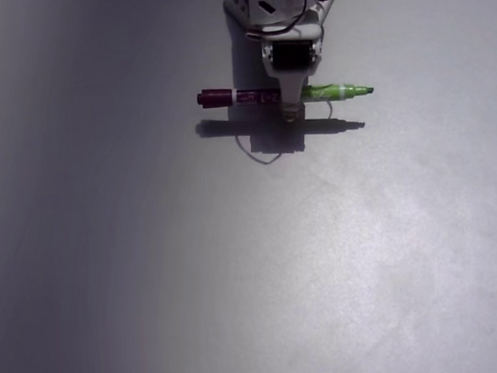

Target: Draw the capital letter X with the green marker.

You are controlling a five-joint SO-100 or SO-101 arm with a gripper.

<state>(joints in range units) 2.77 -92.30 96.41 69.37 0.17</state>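
Your claw (291, 109) gripped the green marker (336, 91) at mid-length, held level above the counter (237, 273), tip pointing right. Its shadow met the faint shadow of the arm's wire; the arm was cut off at the top edge.

Purple part of green marker (259, 95) carries pale print, too small to read.
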